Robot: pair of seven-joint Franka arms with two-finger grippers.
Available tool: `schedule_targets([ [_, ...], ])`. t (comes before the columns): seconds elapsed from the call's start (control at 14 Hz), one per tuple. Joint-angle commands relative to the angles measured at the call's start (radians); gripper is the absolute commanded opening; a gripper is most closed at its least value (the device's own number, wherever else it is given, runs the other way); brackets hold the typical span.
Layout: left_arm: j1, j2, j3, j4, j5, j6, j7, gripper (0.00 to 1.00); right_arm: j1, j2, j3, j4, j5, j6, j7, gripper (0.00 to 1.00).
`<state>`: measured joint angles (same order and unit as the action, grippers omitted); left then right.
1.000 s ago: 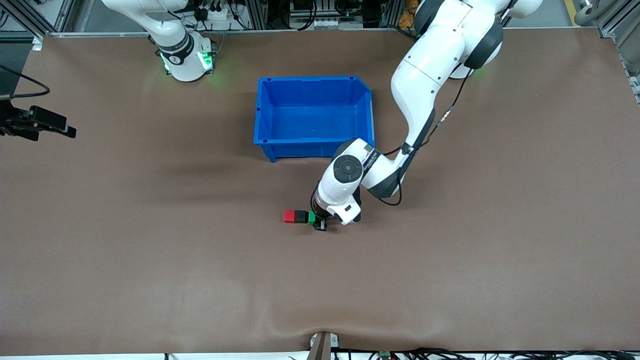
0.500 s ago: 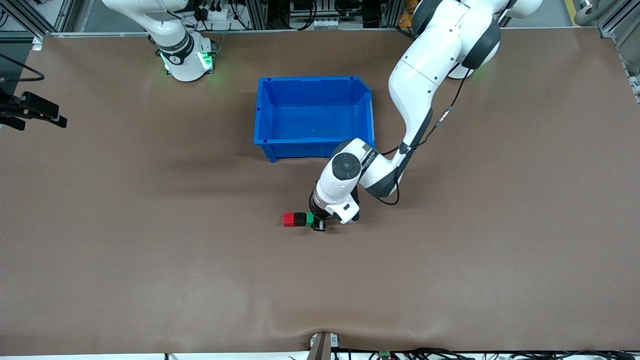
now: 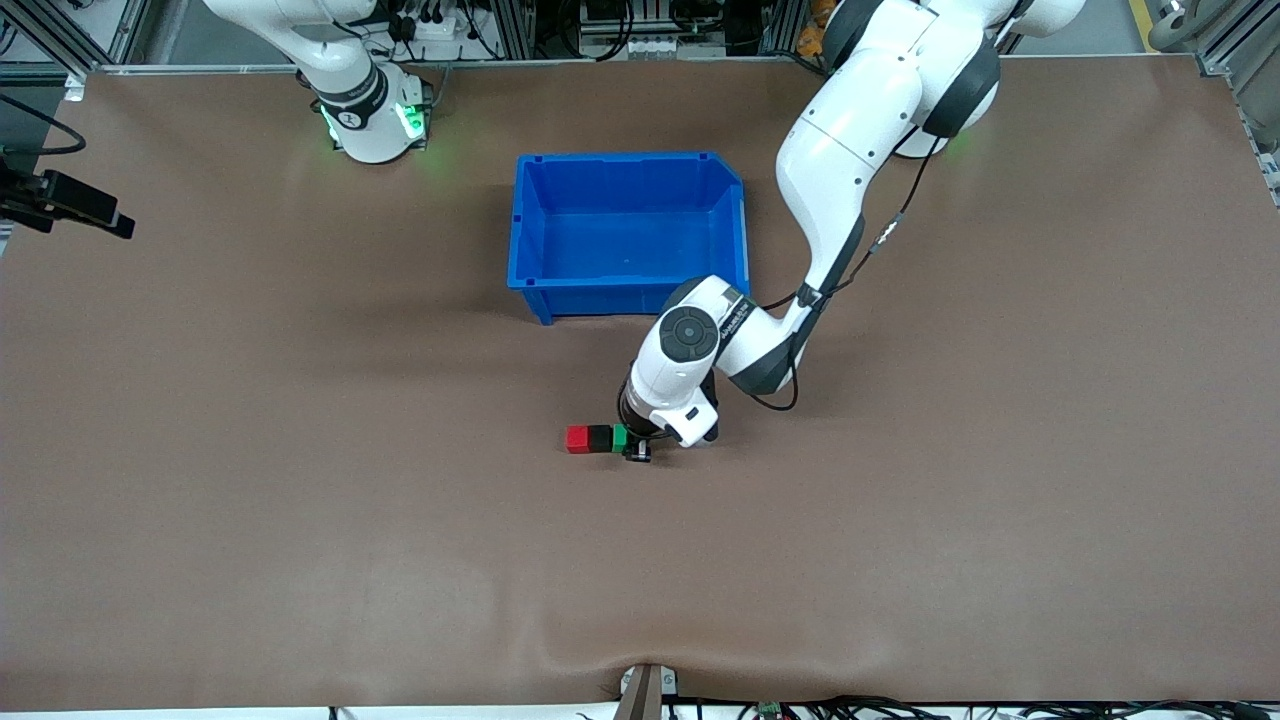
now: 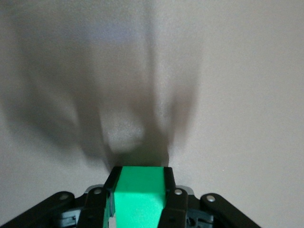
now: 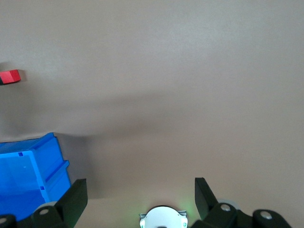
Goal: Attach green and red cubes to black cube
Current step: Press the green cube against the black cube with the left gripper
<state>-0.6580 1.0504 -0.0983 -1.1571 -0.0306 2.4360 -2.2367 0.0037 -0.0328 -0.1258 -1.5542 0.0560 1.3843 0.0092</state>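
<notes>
A row of three cubes is seen on the table, nearer to the front camera than the blue bin (image 3: pixel 628 225): the red cube (image 3: pixel 577 438), the black cube (image 3: pixel 600 437) touching it, and the green cube (image 3: pixel 620 436) touching the black one at the end toward the left arm. The left gripper (image 3: pixel 634 443) is set down at that end of the row, and the green cube (image 4: pixel 137 199) is pinched between its fingers (image 4: pixel 172 199), filling the gap between the pads, with the black cube lying just past the fingertips.

The step in hand is judged to be the last one: the green cube is being pressed against the black cube, the red one appearing already joined. Whether the joint has fully seated cannot be told.

The next move is judged to call for a release without drag: the fingers would have to be spread evenly and the hand lifted straight up, so that the row is not pulled apart or slewed.

The right gripper (image 3: pixel 70 203) is held waiting over the table's edge at the right arm's end, its fingers (image 5: pixel 76 199) spread wide with nothing between them.
</notes>
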Motion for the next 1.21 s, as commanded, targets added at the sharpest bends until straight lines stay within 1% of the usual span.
schedule_targets([
  [0.0,-0.017,-0.004,0.020,0.010,0.002,-0.124,-0.012,0.00,-0.031,-0.004,0.020,0.019,0.005,-0.007,0.021,1.00],
  [0.07,-0.017,-0.019,0.019,0.010,0.002,-0.143,-0.011,0.00,-0.033,0.005,0.017,0.022,0.037,-0.005,0.021,1.00],
  [0.21,-0.005,-0.055,0.017,0.010,0.002,-0.188,-0.006,0.00,-0.031,0.010,0.014,0.019,0.039,-0.005,0.052,1.00],
  [0.36,-0.003,-0.069,0.015,0.010,-0.003,-0.238,0.003,0.00,-0.034,0.010,0.012,0.020,0.034,-0.005,0.061,1.00],
  [0.5,-0.003,-0.073,0.012,0.001,0.000,-0.238,0.025,0.00,-0.060,0.010,0.014,0.020,0.034,-0.005,0.063,1.00],
  [0.71,-0.005,-0.063,0.011,0.001,-0.009,-0.238,0.025,0.01,-0.062,0.013,0.014,0.020,0.045,-0.002,0.063,1.00],
  [0.79,-0.005,-0.063,0.011,0.001,-0.008,-0.238,0.026,0.10,-0.054,0.013,0.015,0.020,0.035,0.001,0.063,1.00],
  [0.86,-0.005,-0.063,0.014,-0.001,-0.002,-0.236,0.029,0.45,-0.056,0.013,0.015,0.020,0.031,0.002,0.061,1.00],
  [1.0,-0.003,-0.073,0.015,0.001,0.002,-0.238,0.064,1.00,-0.073,0.008,0.012,0.020,0.013,-0.007,0.061,1.00],
  [1.14,0.000,-0.101,0.017,0.001,0.002,-0.242,0.149,1.00,-0.080,0.005,0.015,0.023,0.007,-0.005,0.061,1.00],
])
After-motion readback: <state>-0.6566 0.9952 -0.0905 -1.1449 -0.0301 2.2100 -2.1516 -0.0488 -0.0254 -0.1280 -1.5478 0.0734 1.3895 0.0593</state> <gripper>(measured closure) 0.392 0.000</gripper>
